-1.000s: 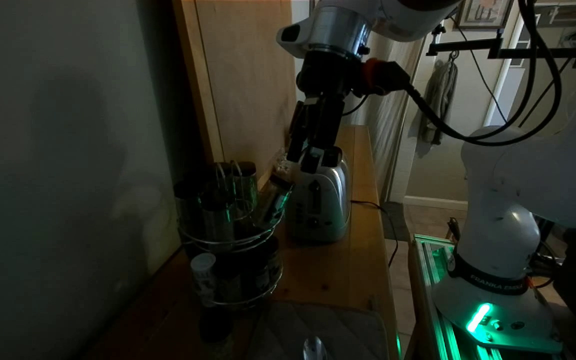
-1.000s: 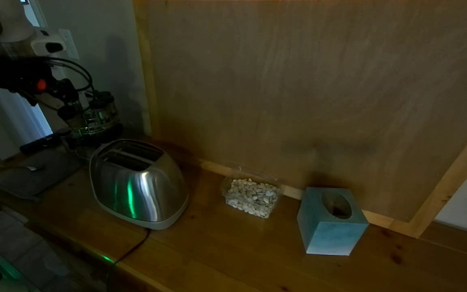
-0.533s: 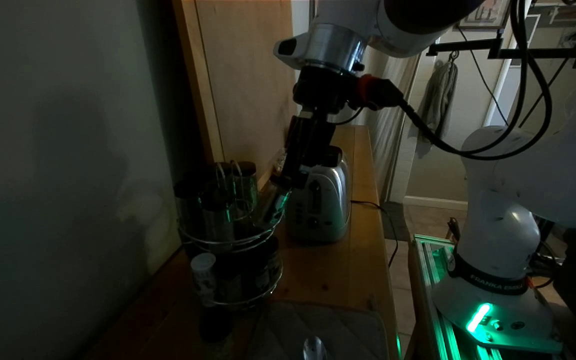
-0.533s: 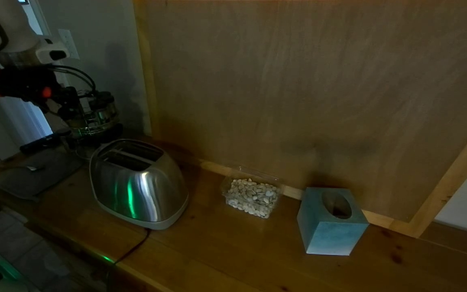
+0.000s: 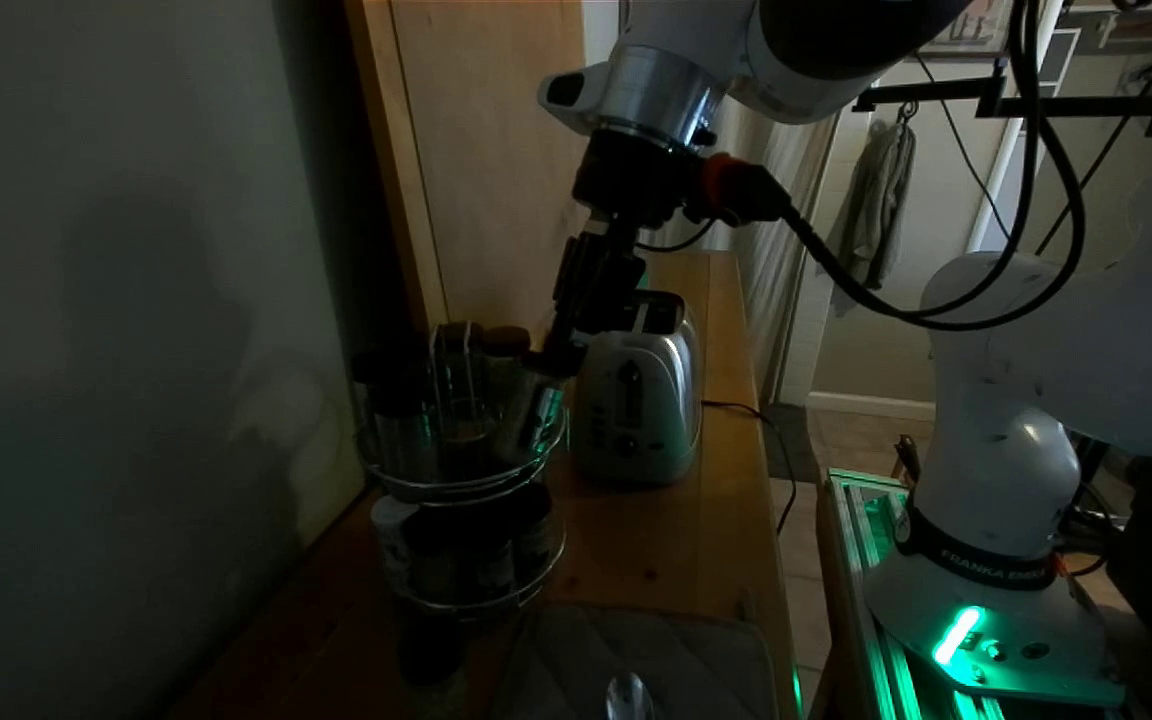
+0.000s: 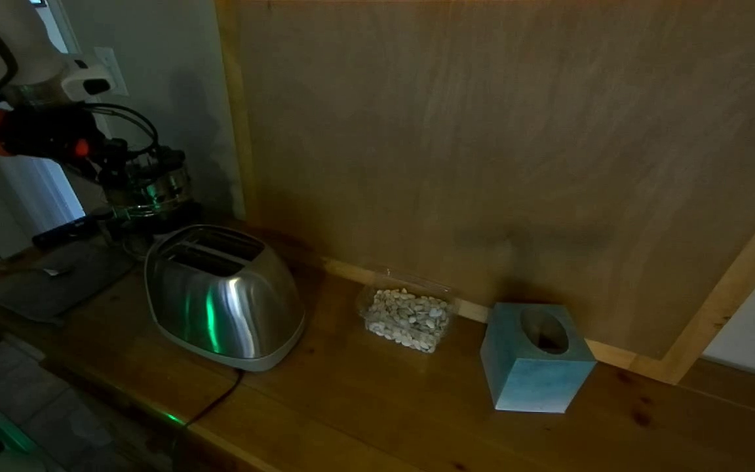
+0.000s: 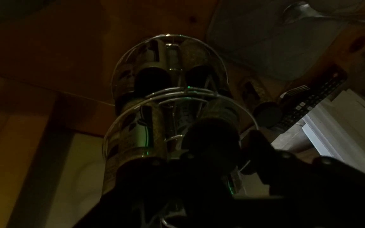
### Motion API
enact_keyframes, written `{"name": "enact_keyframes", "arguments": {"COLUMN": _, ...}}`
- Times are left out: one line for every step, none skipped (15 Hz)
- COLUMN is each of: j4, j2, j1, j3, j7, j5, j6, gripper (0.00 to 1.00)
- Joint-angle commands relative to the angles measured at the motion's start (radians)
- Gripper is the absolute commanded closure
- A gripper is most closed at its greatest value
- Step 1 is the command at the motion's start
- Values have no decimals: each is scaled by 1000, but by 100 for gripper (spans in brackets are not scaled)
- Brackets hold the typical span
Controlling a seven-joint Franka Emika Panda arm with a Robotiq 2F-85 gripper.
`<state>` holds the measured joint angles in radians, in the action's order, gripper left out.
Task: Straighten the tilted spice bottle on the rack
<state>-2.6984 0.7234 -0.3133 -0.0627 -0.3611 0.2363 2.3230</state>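
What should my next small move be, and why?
I'd probably nudge the jaws gently toward the middle of the rack, tipping the spice bottle upright. In an exterior view it leans to the picture's right, away from the rack's middle, and the jaws are at its dark cap. It's too dark to tell whether they grip it, so go slowly.

In an exterior view, the pincer [image 5: 561, 354] is lower and farther left than a second ago, now down at the top of the spice bottle [image 5: 531, 418], which leans less. The rack [image 5: 446, 487] is turned a little: upper jars [image 5: 404, 440] sit in different spots and the pale-lidded jar [image 5: 392, 514] below is farther left.
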Motion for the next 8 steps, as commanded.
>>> {"name": "enact_keyframes", "arguments": {"j4": -6, "j2": -26, "j1": -15, "j3": 3, "j7": -3, "j5": 32, "j6": 41, "gripper": 24}}
{"name": "enact_keyframes", "arguments": {"j4": -6, "j2": -30, "j1": -17, "j3": 3, "j7": -3, "j5": 32, "j6": 44, "gripper": 18}}
{"name": "enact_keyframes", "arguments": {"j4": -7, "j2": -34, "j1": -18, "j3": 3, "j7": -3, "j5": 31, "j6": 47, "gripper": 12}}
{"name": "enact_keyframes", "arguments": {"j4": -6, "j2": -37, "j1": -18, "j3": 2, "j7": -3, "j5": 32, "j6": 51, "gripper": 4}}
{"name": "enact_keyframes", "arguments": {"j4": -5, "j2": -40, "j1": -18, "j3": 3, "j7": -2, "j5": 30, "j6": 55, "gripper": 1}}
{"name": "enact_keyframes", "arguments": {"j4": -5, "j2": -41, "j1": -16, "j3": 5, "j7": 0, "j5": 27, "j6": 56, "gripper": 0}}
{"name": "enact_keyframes", "arguments": {"j4": -3, "j2": -43, "j1": -15, "j3": 5, "j7": 2, "j5": 25, "j6": 51, "gripper": 0}}
{"name": "enact_keyframes", "arguments": {"j4": 1, "j2": -50, "j1": -3, "j3": 15, "j7": 16, "j5": 11, "j6": 39, "gripper": 0}}
